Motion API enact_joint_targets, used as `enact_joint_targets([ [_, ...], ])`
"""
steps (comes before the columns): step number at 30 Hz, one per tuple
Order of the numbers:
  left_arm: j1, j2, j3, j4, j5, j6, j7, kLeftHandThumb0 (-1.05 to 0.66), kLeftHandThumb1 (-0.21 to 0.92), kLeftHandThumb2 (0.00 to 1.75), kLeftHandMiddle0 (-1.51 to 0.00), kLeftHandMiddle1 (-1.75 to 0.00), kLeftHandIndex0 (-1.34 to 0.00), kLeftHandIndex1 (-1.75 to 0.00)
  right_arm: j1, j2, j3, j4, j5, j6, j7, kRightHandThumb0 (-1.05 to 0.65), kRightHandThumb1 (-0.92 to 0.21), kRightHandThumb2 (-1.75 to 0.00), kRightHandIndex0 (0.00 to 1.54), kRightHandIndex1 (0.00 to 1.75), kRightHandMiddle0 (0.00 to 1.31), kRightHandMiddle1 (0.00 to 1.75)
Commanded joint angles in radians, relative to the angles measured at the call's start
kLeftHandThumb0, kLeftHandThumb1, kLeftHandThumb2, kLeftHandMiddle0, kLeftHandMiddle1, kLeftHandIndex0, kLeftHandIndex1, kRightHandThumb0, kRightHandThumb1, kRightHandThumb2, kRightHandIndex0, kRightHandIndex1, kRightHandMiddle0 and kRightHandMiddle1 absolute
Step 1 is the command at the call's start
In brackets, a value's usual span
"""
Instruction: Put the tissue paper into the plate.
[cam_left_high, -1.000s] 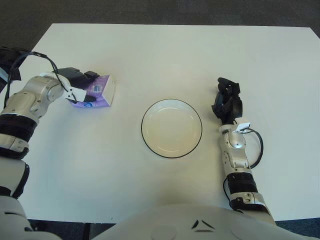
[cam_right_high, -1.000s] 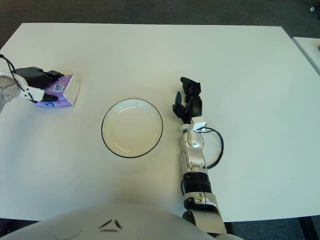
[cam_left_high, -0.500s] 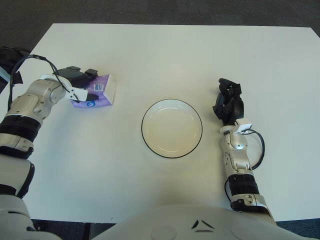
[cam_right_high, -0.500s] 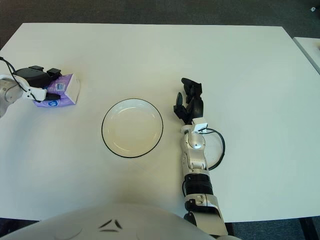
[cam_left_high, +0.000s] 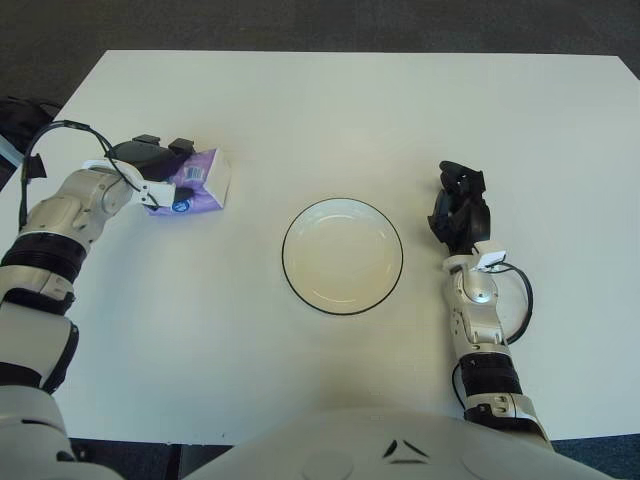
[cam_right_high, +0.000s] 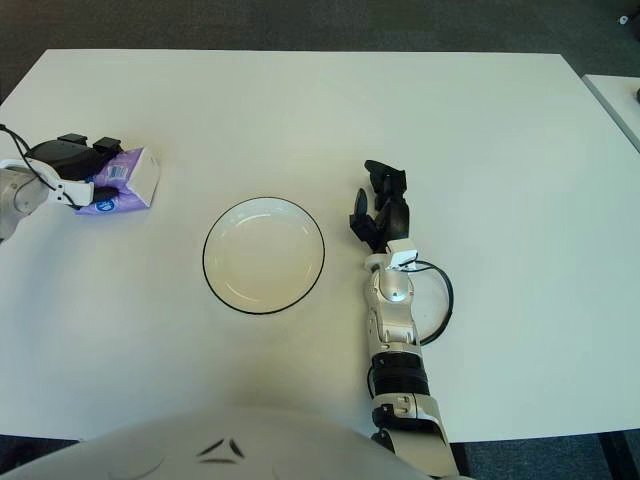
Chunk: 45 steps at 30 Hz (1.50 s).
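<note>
The tissue pack (cam_left_high: 192, 182) has stayed practically in place at the left hand (cam_left_high: 150, 167), whose fingers are clamped on it; the plate (cam_left_high: 343, 257) remains well apart, so transport is pending. The right hand (cam_left_high: 458, 206) shows beside the plate.

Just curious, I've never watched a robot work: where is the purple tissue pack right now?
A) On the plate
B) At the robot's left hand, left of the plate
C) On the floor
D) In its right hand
B: the tissue pack sits at the left hand, left of the empty plate.

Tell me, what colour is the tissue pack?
Purple and white tissue pack; left eye view shows it best.
</note>
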<state>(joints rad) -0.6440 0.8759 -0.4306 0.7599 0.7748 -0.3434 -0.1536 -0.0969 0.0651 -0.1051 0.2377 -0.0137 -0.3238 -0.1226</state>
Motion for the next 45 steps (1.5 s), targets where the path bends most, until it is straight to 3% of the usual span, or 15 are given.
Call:
enact_joint_targets([
  [1,0.118,-0.076,-0.100,0.098,0.056,-0.023,-0.016,-0.47,0.36,1.20,-0.91,-1.75,-0.62,-1.67,0.088,0.003,-0.008,0.064,0.007,0.111,-0.010,-0.53,-0.92,-0.70,0.24,0.52,0.00,1.15],
  [16,0.116,-0.129,-0.045,0.201,0.006,-0.202,0.490,-0.44,0.43,1.17,-0.99,-1.75,-0.52,-1.75,0.085,0.002,-0.007,0.076,0.006,0.106,-0.011,-0.53,-0.92,-0.70,0.26,0.52,0.00,1.15],
  [20,0.139,-0.120,-0.011,0.130,-0.042,-0.252,0.531,-0.45,0.42,1.18,-1.07,-1.75,-0.53,-1.75,0.084,0.002,-0.007,0.080,0.008,0.104,-0.012,-0.53,-0.92,-0.70,0.26,0.52,0.00,1.16],
  [33,0.125,-0.138,0.024,0.128,-0.066,-0.368,0.684,-0.44,0.43,1.17,-1.13,-1.75,-0.52,-1.75,0.076,-0.001,-0.007,0.091,0.004,0.104,-0.019,-0.52,-0.92,-0.71,0.25,0.52,0.00,1.17],
  [37,0.149,-0.156,0.081,0.023,-0.128,-0.392,0.693,-0.44,0.43,1.17,-1.14,-1.75,-0.52,-1.75,0.073,-0.001,-0.008,0.097,0.006,0.100,-0.019,-0.52,-0.92,-0.71,0.25,0.52,0.00,1.17],
  [45,0.162,-0.208,0.146,-0.035,-0.148,-0.431,0.745,-0.44,0.43,1.18,-1.19,-1.75,-0.53,-1.75,0.068,0.000,-0.010,0.108,0.009,0.096,-0.017,-0.52,-0.92,-0.71,0.26,0.53,0.01,1.17],
])
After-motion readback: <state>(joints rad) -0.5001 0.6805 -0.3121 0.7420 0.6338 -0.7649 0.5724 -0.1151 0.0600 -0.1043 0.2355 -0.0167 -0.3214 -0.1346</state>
